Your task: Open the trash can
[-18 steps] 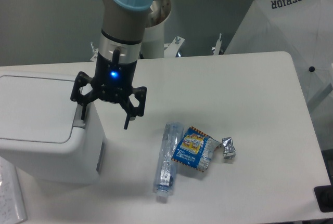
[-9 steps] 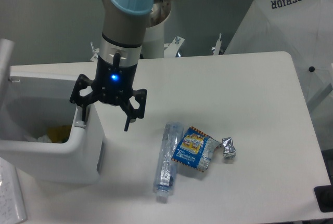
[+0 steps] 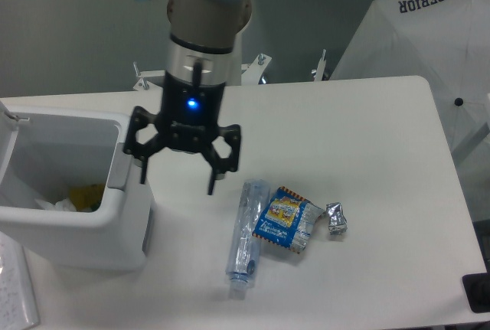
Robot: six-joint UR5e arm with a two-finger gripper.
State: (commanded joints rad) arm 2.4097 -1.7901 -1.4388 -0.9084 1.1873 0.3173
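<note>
The trash can (image 3: 115, 230) is a large white boxy bin at the left of the table. Its lid (image 3: 8, 146) stands swung up at the far left edge, so the inside shows, with yellow and white rubbish (image 3: 80, 196) at the bottom. The grey push tab (image 3: 119, 168) sits on the right rim. My gripper (image 3: 178, 183) hangs open and empty just right of the bin's right rim, above the table, with its left finger (image 3: 142, 169) close beside the tab.
A crushed clear plastic bottle (image 3: 245, 234), a blue snack wrapper (image 3: 285, 217) and a crumpled foil scrap (image 3: 336, 218) lie right of the gripper. A white folded umbrella (image 3: 429, 47) stands at the back right. Paper (image 3: 15, 292) lies at the front left.
The lid was shut a second ago and has swung up and open. My gripper has lifted off the tab and moved to the right.
</note>
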